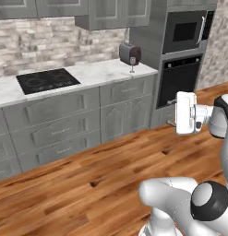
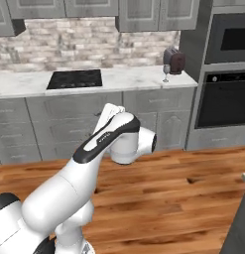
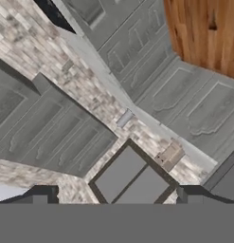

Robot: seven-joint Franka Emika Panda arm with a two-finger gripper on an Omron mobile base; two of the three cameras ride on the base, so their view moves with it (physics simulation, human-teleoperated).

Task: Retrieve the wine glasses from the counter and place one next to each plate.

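One wine glass point(image 1: 132, 63) stands half-blurred against the toaster point(image 1: 129, 53).

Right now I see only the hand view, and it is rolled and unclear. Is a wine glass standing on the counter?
Observer: Yes. A wine glass stands upright near the right end of the counter, just in front of the toaster.
Operator: Is the arm close to it?
Observer: No. The arm is over the wooden floor, back from the cabinets.
Operator: What is on the counter left of the glass?
Observer: A black cooktop, set into the counter well apart from the glass.
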